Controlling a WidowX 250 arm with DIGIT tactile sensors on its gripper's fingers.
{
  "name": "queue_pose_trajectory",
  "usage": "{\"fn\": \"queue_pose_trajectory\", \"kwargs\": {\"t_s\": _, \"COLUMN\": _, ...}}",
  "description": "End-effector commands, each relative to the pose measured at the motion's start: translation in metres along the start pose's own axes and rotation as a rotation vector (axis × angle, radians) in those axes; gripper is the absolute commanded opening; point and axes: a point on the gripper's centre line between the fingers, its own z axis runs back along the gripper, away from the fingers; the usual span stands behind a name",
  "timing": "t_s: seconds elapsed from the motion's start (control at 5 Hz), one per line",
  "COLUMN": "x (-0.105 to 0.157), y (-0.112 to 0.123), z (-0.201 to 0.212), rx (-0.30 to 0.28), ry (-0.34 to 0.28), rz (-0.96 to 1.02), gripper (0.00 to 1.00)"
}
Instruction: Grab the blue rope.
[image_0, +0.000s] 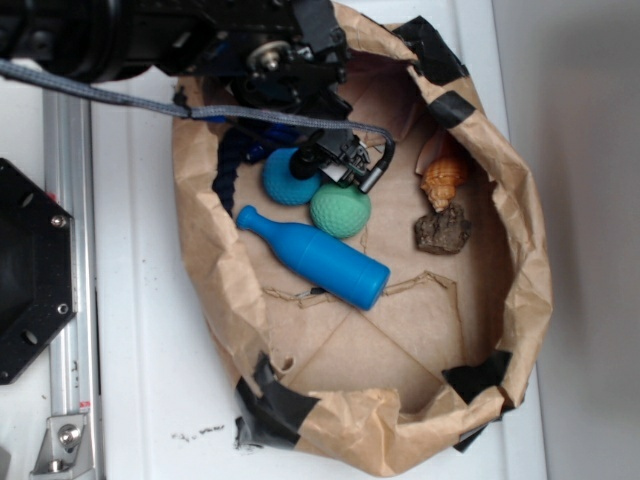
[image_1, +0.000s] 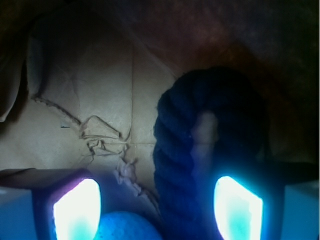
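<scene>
The blue rope (image_0: 228, 163) is a thick dark navy twisted cord lying against the left inner wall of the paper bag (image_0: 205, 250), partly hidden under the arm. In the wrist view the blue rope (image_1: 175, 150) shows as a folded loop standing between my fingers, close to the right fingertip (image_1: 239, 207) and well apart from the left one. My gripper (image_1: 157, 210) is open and holds nothing. In the exterior view the gripper (image_0: 300, 150) hangs over the rope's right part and the blue-teal ball (image_0: 289, 180), its fingers mostly hidden by the wrist.
Inside the bag lie a bright blue plastic bottle (image_0: 315, 258), a green dimpled ball (image_0: 340, 211), an orange shell (image_0: 444, 178) and a brown rock (image_0: 443, 231). The blue-teal ball (image_1: 125, 227) sits low between my fingers. The bag's crumpled walls rise on all sides.
</scene>
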Motion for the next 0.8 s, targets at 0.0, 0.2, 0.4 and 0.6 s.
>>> {"fn": "queue_pose_trajectory", "kwargs": {"t_s": 0.0, "x": -0.0047, "y": 0.0138, "z": -0.0244, "rx": 0.047, "ry": 0.061, "rz": 0.014, "gripper": 1.0}}
{"fn": "queue_pose_trajectory", "kwargs": {"t_s": 0.2, "x": -0.0024, "y": 0.0086, "z": -0.025, "rx": 0.052, "ry": 0.061, "rz": -0.016, "gripper": 1.0}}
{"fn": "queue_pose_trajectory", "kwargs": {"t_s": 0.4, "x": -0.001, "y": 0.0068, "z": -0.0263, "rx": 0.053, "ry": 0.075, "rz": -0.032, "gripper": 1.0}}
{"fn": "queue_pose_trajectory", "kwargs": {"t_s": 0.6, "x": -0.0007, "y": 0.0044, "z": -0.0299, "rx": 0.059, "ry": 0.097, "rz": -0.032, "gripper": 1.0}}
